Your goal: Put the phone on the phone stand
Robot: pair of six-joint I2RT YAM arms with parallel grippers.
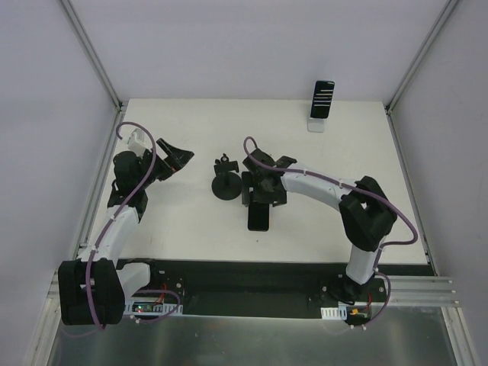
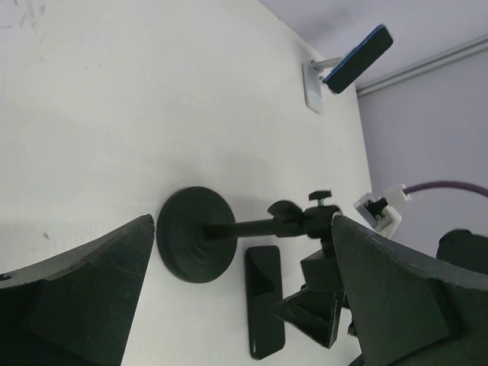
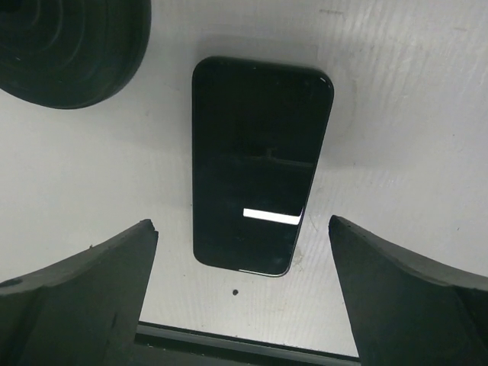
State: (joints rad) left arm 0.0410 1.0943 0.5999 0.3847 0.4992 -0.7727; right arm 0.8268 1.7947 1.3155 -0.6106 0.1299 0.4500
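Observation:
A black phone [image 1: 259,216] lies flat, screen up, on the white table near its front edge; it also shows in the right wrist view [image 3: 259,164] and the left wrist view [image 2: 264,300]. The black phone stand [image 1: 226,185], with a round base [image 2: 196,234] and a clamp head on a stem, stands just left of the phone and a little behind it. My right gripper [image 1: 261,200] is open and empty, hovering over the phone's far end, with the jaws either side of it [image 3: 242,225]. My left gripper [image 1: 179,158] is open and empty, left of the stand and pointing at it [image 2: 242,221].
A second phone [image 1: 322,100] leans on a small white stand [image 1: 316,123] at the back right; the left wrist view shows it too [image 2: 358,58]. White walls enclose the table. A black strip [image 3: 229,343] runs along the table's near edge, close to the phone.

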